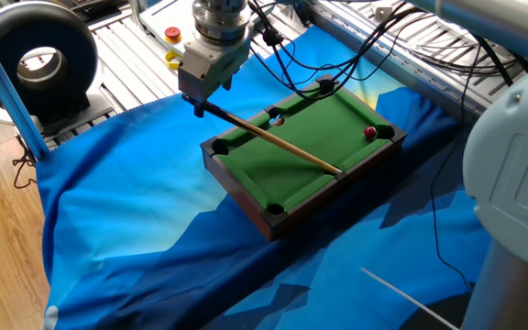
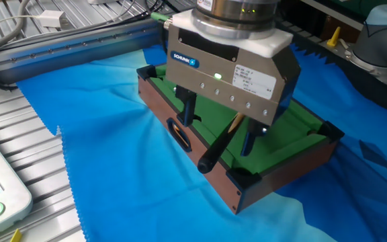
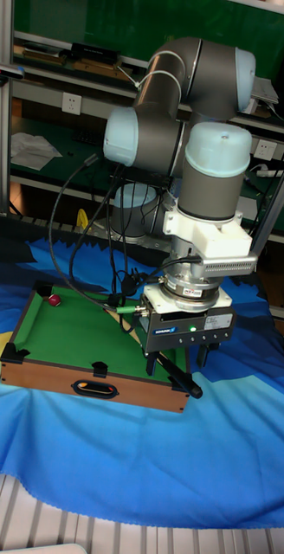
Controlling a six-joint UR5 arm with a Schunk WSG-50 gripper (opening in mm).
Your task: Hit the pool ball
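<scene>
The pool ball is a tiny dark-red ball on the green felt of the mini pool table, close to a far corner pocket; in the tall fixed view the ball sits at the table's left end. A wooden cue with a black butt lies slanted across the table, its butt sticking out over the corner rim. My gripper hangs open above the butt, one finger on each side and not touching it. The cue tip lies well short of the ball.
A small pale ball rests by a side pocket. Blue cloth covers the surface around the table. A black ring-shaped device stands at the back left, cables trail behind the table, and the robot's base fills the right.
</scene>
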